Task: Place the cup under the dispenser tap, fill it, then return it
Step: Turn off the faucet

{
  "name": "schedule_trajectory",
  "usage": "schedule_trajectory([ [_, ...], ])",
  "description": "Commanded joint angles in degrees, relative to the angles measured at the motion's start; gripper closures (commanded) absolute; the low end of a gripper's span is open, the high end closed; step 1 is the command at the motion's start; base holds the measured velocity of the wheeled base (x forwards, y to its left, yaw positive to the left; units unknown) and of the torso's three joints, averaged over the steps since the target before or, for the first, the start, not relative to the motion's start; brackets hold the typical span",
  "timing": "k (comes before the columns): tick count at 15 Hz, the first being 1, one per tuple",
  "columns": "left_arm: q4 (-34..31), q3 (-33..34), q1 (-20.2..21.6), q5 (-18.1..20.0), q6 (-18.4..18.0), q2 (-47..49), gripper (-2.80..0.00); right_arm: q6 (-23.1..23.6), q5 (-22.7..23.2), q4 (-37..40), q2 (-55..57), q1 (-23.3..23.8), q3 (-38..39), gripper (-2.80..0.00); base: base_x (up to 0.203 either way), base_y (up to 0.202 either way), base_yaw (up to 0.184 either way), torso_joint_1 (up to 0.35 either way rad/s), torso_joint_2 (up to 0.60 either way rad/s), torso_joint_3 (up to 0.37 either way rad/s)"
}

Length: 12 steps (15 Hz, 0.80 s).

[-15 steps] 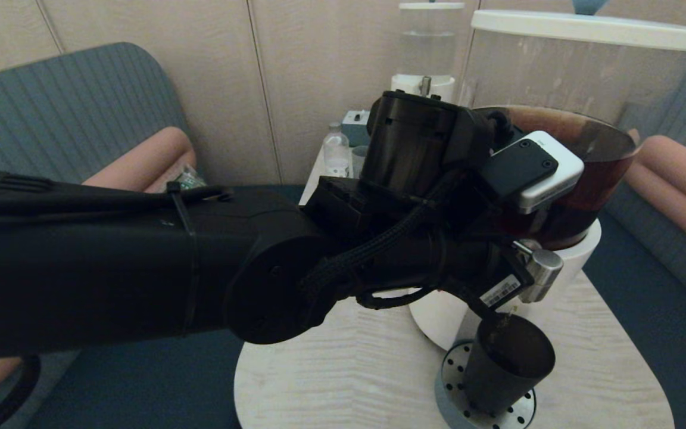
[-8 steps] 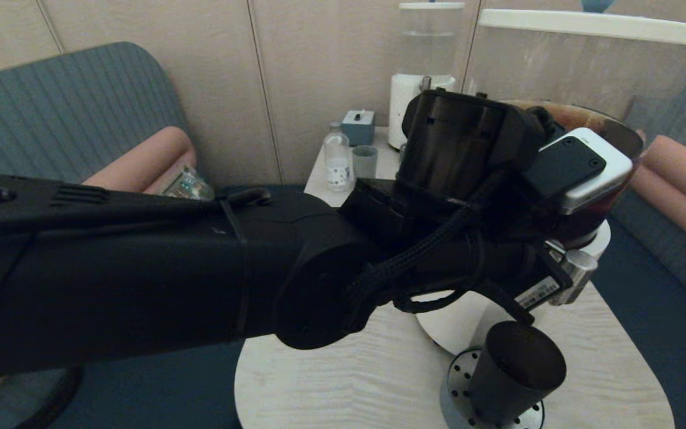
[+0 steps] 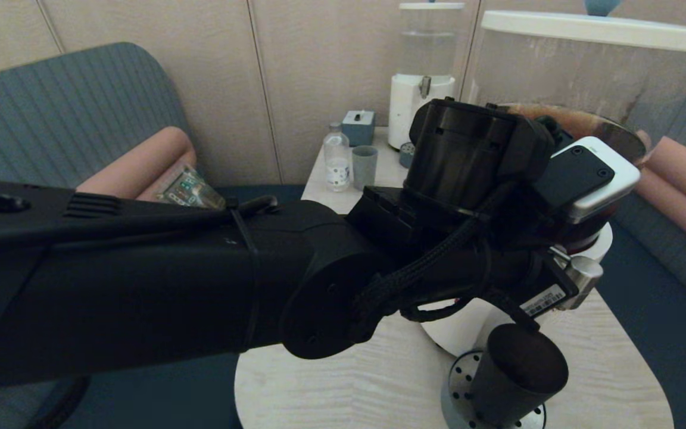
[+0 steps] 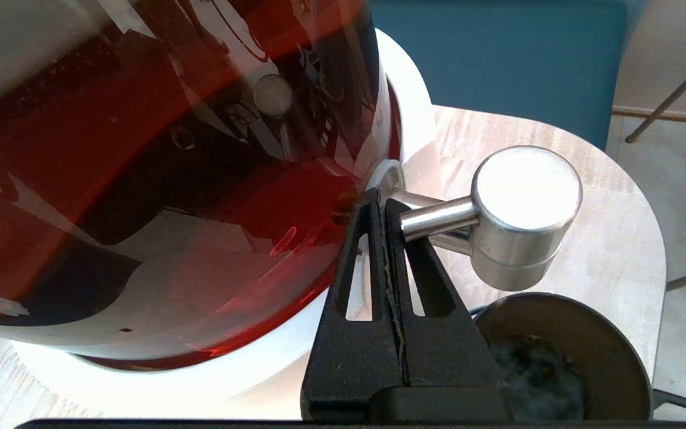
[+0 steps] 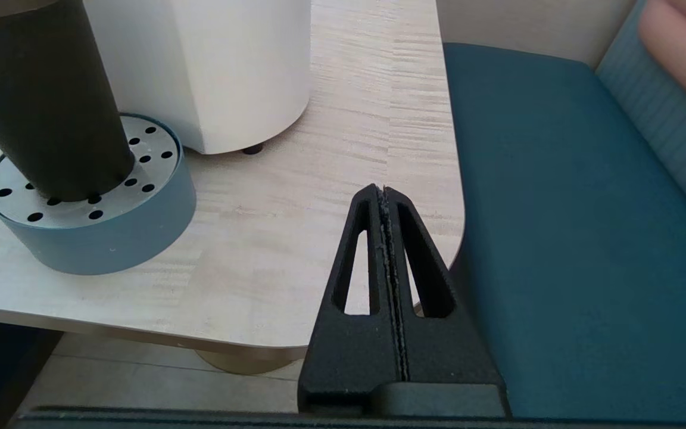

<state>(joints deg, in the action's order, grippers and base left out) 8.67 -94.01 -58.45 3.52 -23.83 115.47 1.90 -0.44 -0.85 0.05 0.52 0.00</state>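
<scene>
The black cup (image 3: 518, 375) stands on a round perforated drip tray (image 3: 459, 381) directly below the steel dispenser tap (image 3: 581, 280). In the left wrist view the tap (image 4: 521, 214) hangs over the cup (image 4: 557, 351), which holds dark liquid. My left gripper (image 4: 382, 199) is shut on nothing, its tips against the tap's thin stem where it meets the brown-liquid dispenser (image 4: 170, 149). My right gripper (image 5: 383, 192) is shut and empty, low by the table's right edge, to the right of the cup (image 5: 39, 101) and tray (image 5: 99, 226).
My left arm fills the middle of the head view. At the table's back stand a clear-liquid dispenser (image 3: 423, 59), a small bottle (image 3: 337, 161), a pale cup (image 3: 364, 167) and a small box (image 3: 358, 126). A teal seat (image 5: 557, 208) borders the table on the right.
My left wrist has shifted to the right along the dispenser. The splashing seen in the cup a second ago has stopped. The cup stays on the tray.
</scene>
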Motion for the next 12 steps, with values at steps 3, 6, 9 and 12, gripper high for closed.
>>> schedule_trajectory([
  [3,-0.1,1.1,-0.1,0.0,-0.1,-1.1,0.00,0.0,0.0,0.0,0.0,0.0,0.2,0.00,0.000,0.000,0.000,0.000,0.00,0.000],
  [6,-0.1,4.3,-0.1,-1.3,-0.1,-3.2,0.00,0.0,0.0,0.0,0.0,0.0,0.2,0.00,0.000,0.000,0.000,0.000,0.00,0.000],
  [9,-0.1,7.5,-0.1,-1.5,0.0,-5.6,0.00,0.0,0.0,0.0,0.0,0.0,0.1,0.00,0.000,0.000,0.000,0.000,0.00,0.000],
  [12,-0.1,8.6,-0.1,-1.8,0.0,-6.3,0.00,0.0,0.0,0.0,0.0,0.0,0.2,0.00,0.000,0.000,0.000,0.000,0.00,0.000],
])
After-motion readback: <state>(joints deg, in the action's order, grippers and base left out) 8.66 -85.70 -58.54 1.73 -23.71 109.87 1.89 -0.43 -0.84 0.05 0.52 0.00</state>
